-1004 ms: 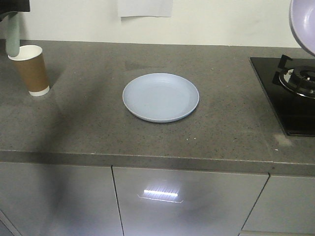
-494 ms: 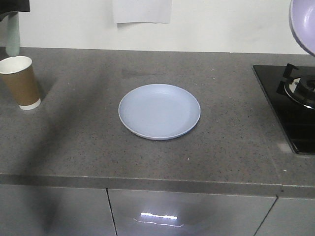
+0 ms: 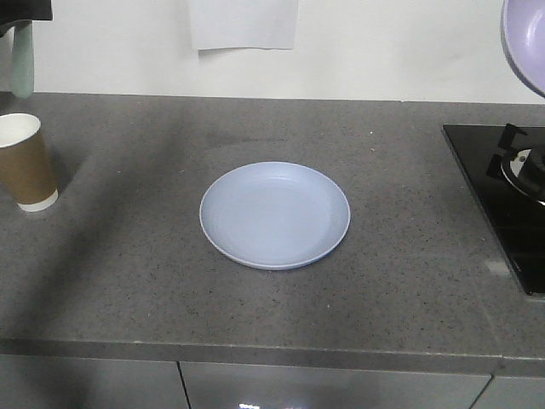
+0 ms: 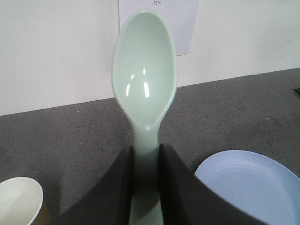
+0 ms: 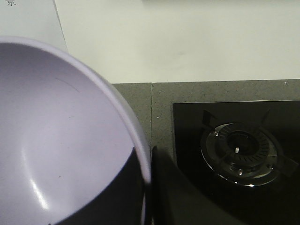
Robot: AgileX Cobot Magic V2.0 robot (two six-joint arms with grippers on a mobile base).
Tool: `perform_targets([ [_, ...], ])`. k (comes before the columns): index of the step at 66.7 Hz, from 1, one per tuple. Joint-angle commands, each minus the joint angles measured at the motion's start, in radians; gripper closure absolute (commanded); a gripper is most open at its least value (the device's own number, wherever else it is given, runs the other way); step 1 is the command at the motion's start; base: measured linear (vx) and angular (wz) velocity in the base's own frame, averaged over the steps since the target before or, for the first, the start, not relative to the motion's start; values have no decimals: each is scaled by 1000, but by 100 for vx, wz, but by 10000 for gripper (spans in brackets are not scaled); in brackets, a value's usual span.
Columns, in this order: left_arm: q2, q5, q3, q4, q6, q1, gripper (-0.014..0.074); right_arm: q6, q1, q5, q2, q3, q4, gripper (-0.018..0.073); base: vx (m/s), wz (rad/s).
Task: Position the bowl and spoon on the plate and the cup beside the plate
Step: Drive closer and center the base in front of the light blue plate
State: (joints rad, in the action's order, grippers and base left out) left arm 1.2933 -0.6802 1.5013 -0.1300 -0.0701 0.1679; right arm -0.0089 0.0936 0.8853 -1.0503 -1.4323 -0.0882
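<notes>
Between the two dark fingers [image 4: 119, 187] of my left pincer [image 4: 144, 157] sits the spoon [image 4: 145, 79]. I've got it pinched by the handle, with the oval head sticking straight out ahead and the hollow side facing my wrist cam. So that one's closed on the spoon and holding it up off the grey countertop [image 4: 70, 131]. Past the fingers, the plate [image 4: 253, 187] shows at lower right with nothing on it. The cup [image 4: 18, 199] peeks in at the lower left corner, white mouth up. Behind the spoon head there's a sheet of paper [image 4: 187, 23] stuck on the wall.

Over on the other side, my right pincer [image 5: 147, 161] is clamped on the rim of the bowl [image 5: 56, 140]. One finger is clearly outside the wall. The inside is just dark down there, so I can't make out the inner finger properly. The bowl is tilted and up in the air, with the black hob [image 5: 187, 117] and its burner [image 5: 239, 152] beyond it.

From the front cam the plate lies flat mid-counter. The cup stands upright near the left edge, well apart from the plate, and the spoon hangs above the cup. The bowl hangs at the top right, also well apart from the plate.
</notes>
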Motion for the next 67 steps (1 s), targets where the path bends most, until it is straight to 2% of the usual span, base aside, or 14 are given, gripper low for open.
perform_targets([
  [1, -24, 70, 27, -16, 1, 6, 603, -5, 3, -78, 10, -23, -3, 570, 9, -1],
  [67, -24, 70, 27, -16, 1, 6, 603, -5, 3, -78, 10, -23, -3, 570, 5, 0],
])
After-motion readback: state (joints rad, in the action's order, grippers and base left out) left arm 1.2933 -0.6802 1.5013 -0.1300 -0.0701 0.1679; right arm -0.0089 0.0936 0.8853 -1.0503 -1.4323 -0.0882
